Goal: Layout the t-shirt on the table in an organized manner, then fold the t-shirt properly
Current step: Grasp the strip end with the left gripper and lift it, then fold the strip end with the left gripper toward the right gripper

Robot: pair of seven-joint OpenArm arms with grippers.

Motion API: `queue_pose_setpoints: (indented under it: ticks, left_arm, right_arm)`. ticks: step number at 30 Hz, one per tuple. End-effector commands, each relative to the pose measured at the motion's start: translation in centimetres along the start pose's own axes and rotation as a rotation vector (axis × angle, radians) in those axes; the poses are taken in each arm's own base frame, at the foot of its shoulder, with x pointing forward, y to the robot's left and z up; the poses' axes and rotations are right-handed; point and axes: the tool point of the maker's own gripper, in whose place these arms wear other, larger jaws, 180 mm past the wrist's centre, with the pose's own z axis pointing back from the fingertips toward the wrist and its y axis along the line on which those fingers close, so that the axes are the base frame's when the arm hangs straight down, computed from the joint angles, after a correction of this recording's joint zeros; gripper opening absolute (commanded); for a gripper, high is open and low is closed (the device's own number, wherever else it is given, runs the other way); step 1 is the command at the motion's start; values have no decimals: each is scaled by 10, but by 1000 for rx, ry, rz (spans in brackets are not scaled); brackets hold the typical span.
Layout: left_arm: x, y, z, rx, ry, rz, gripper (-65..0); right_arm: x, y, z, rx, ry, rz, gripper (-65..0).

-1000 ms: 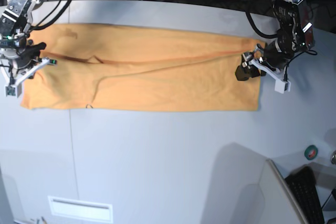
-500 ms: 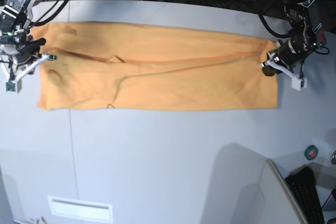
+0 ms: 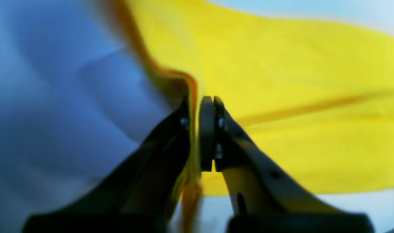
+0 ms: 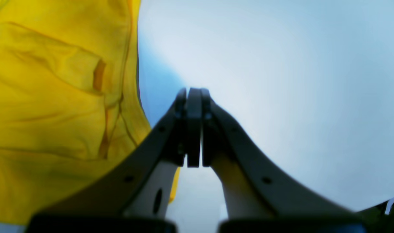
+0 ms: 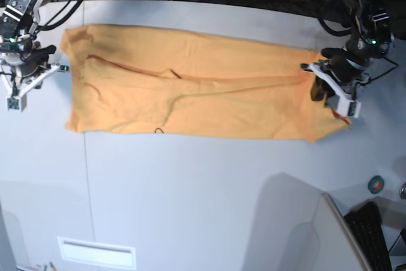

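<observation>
- t-shirt (image 5: 190, 93) is stretched out as one long orange band on the far half of the table (image 5: 190, 195), long axis running side to side along the far edge, front edge sitting roughly mid-table
- left gripper (image 5: 328, 90) is right at the shirt's end by the table's right edge, jaws pressed together on a fold of cloth. in the left wrist view you can see orange fabric squeezed between the pads (image 3: 207, 132), so that end is pinched
- right gripper (image 5: 35, 71) is over by the table's left edge, jaws pressed together on nothing. the right wrist view shows bare white table at the tips and the shirt's edge just beside them, not touching as far as i can tell
- so the key relation imo: the shirt lies between the two arms, only the left one has hold of an end, and any pull from there runs along the long axis toward the right edge
</observation>
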Motion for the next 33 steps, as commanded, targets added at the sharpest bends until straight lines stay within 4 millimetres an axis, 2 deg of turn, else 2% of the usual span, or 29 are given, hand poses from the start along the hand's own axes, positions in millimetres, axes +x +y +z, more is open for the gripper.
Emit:
queue_pose_setpoints:
  ticks: [1, 6, 8, 12, 17, 20, 23, 26, 33]
  left_arm:
    - [11, -9, 0, -8, -31, -30, -650]
    - [3, -75, -19, -115, -4, -79, -650]
    - [6, -99, -27, -152, -1, -118, -650]
    - [8, -136, -39, -195, 37, -167, -650]
    - [21, -152, -44, -215, 14, -158, -650]
    - [17, -157, -46, -225, 25, -155, -650]
    - [11, -176, -47, -274, 43, -188, -650]
    - [8, -186, -48, -298, 50, -201, -650]
    - [6, -190, -47, -305, 54, -199, -650]
  right_arm:
    - [15, -4, 4, -12, -47, 4, -650]
    - [15, -4, 4, -12, -47, 4, -650]
    - [15, -5, 4, -13, -47, 3, -650]
    - [14, -7, 4, -17, -46, -1, -650]
    - [14, -7, 4, -17, -46, -1, -650]
    - [14, -7, 4, -17, -46, -1, -650]
    - [14, -7, 4, -17, -46, -1, -650]
    - [14, -6, 4, -15, -47, 1, -650]
    - [14, -7, 4, -17, -46, -1, -650]
